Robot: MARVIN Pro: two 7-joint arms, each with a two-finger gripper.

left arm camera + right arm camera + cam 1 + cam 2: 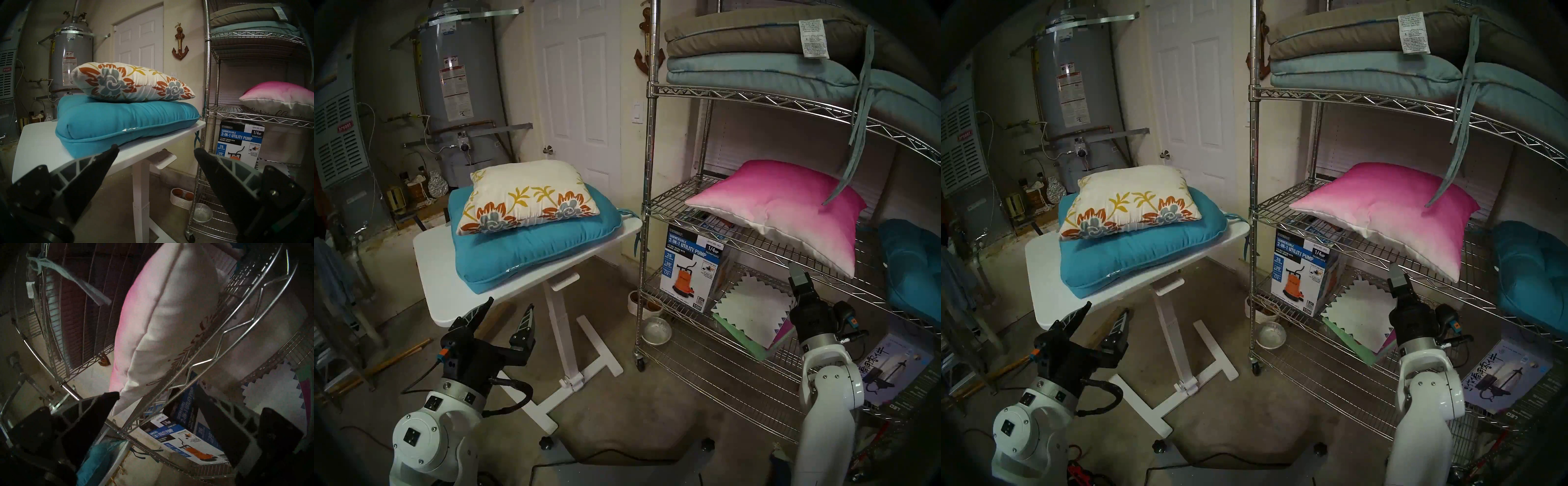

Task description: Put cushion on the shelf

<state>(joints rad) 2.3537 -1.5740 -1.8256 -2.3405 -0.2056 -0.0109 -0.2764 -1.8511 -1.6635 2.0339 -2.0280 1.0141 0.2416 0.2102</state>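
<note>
Cushion [526,197] beyond my left gripper [508,314], atop the teal cushion [531,244].

From that teal cushion, my left gripper sits nearer me, jaws spread, empty; my right gripper [156,395] gapes empty by the shelf [755,237].

The tall chrome wire shelf [755,237] runs off the right and top edges of both head views, so its far posts and uppermost tier go unseen. In the right wrist view the whole scene is dim, and dark script on the pink-to-white pillow [166,324] is unreadable behind the wires. The plain teal tufted cushion [914,271] is cut by the dark rim.
</note>
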